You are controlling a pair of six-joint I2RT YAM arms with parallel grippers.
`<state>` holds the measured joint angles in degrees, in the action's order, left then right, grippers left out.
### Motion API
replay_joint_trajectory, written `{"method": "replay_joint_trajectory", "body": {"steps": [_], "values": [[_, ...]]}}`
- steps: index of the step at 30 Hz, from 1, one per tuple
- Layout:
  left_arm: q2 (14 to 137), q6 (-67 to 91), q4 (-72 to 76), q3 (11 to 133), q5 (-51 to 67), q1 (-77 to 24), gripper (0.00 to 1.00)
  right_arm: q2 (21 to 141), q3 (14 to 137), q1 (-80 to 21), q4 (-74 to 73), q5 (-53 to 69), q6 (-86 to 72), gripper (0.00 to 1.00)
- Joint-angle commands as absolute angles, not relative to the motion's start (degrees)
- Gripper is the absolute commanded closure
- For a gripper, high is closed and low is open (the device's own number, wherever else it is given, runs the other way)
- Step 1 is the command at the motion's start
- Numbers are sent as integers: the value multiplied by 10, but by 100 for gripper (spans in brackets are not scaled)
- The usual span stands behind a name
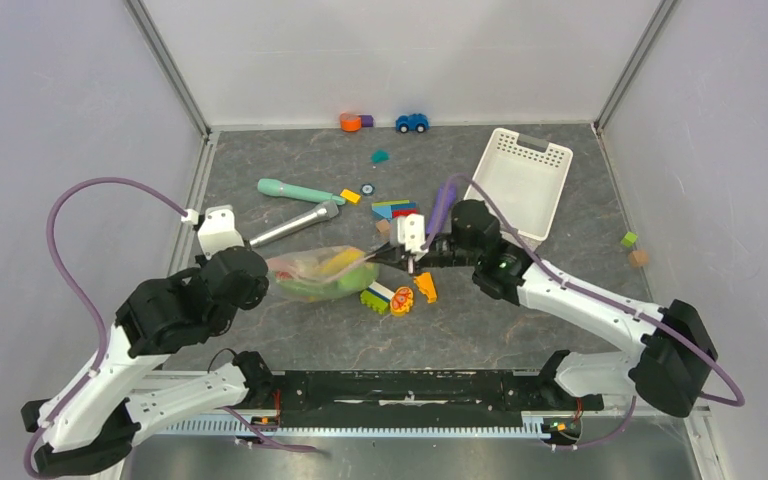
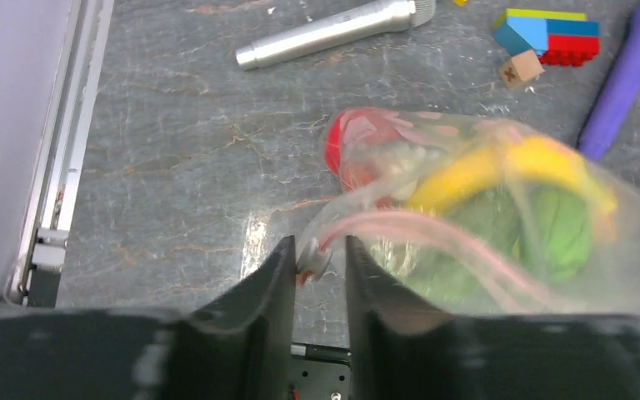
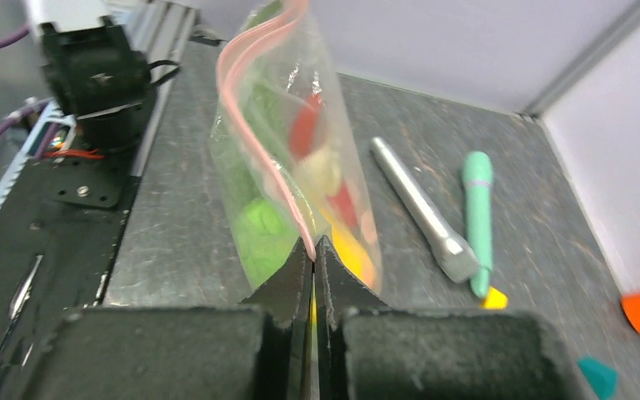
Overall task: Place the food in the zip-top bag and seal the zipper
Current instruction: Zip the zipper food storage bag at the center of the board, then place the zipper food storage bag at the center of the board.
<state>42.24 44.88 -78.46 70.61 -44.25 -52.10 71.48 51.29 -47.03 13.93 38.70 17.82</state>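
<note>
The table [image 1: 290, 340] lies bare near and left of the zip-top bag [image 1: 310, 272]. A silver cylinder [image 1: 295, 226] lies just far of the bag and blocks [image 1: 376, 297] crowd its right. The bag sits left of centre and holds the food [image 2: 500, 192]. The right claw [image 3: 313, 250] is clamped on the right end of the zipper [image 3: 254, 125]. The left claw [image 2: 320, 250] stands slightly apart around the bag's left corner.

Clutter on grey marbled tabletop [image 1: 520, 320].
Back right, white slotted plastic basket [image 1: 520, 180]; silver metal cylinder [image 1: 295, 226] just beside teal plastic stick [image 1: 300, 191]; blue toy car [image 1: 412, 122] by back wall.
</note>
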Motion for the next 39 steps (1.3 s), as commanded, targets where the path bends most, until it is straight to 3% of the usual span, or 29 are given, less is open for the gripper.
{"method": "replay_joint_trajectory", "body": {"steps": [1,2,3,4,12,18,31,35,39], "values": [[441,535,-820,734,-509,-519,54,747,537,-526,137,407,256,100],[440,541,-823,739,-510,-519,37,756,546,-540,120,401,273,100],[438,542,-823,746,-506,-519,7,763,550,-550,109,395,289,100],[436,538,-819,751,-501,-519,1,770,554,-559,102,393,296,100],[385,517,-797,780,-488,-519,0,848,577,-613,103,408,317,100],[355,512,-770,750,-480,-519,0,897,540,-675,180,266,360,100],[338,515,-761,722,-472,-519,0,1003,555,-679,271,6,354,100],[339,513,-760,719,-472,-519,0,1008,559,-679,273,14,343,100],[338,509,-750,718,-471,-519,0,987,557,-678,255,87,333,86]]}}
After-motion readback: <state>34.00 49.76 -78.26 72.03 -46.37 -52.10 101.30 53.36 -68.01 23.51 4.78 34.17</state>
